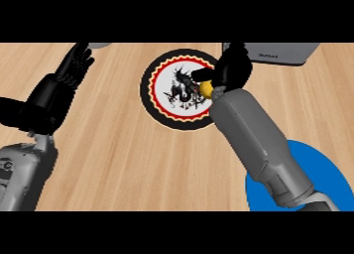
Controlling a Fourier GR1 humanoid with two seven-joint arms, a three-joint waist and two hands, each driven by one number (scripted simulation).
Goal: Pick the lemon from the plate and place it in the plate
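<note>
The lemon [206,89] is enclosed by the curled fingers of the right hand [229,69] at the right rim of the patterned plate [161,84], presumably for carrying to the blue plate [329,178] nearer on the worktop [136,163]. Whether it is lifted cannot be told. The left hand [59,94] is held open at the left, clear of that path.

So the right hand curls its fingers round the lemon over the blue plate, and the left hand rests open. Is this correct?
No. The head view shows the right hand holding the lemon over the black-rimmed patterned plate; the blue plate lies at the lower right. The left hand does rest open.
</note>
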